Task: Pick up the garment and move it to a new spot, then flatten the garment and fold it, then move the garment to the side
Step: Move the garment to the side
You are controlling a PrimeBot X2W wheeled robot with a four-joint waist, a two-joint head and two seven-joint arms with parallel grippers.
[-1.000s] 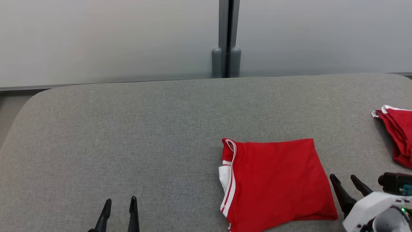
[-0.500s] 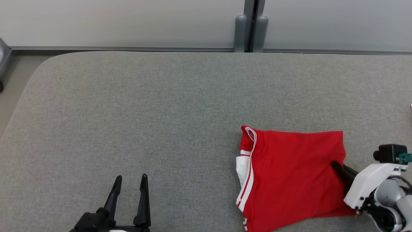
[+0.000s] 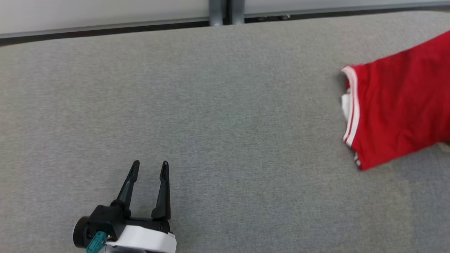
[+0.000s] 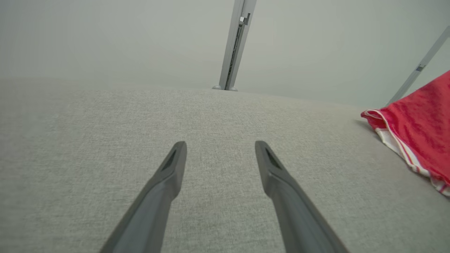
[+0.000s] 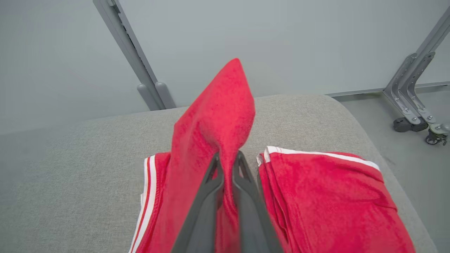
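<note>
The garment is red with white trim and lies folded at the right edge of the head view, its right side rising out of frame. In the right wrist view my right gripper is shut on a fold of this garment, and a peak of cloth stands up above the fingertips. My left gripper hovers open over bare grey surface at the lower left, far from the garment. The left wrist view shows the left gripper with nothing between its fingers and the garment off to the right.
The work surface is a grey padded table with a pale partition and a post behind it. A second red garment lies just right of the held one, near the table's rounded corner. A castor base stands on the floor beyond.
The head camera has swung, shifting the whole picture. My right gripper went from open beside the garment's right edge to shut on it, and that side has risen. The left gripper stays open.
</note>
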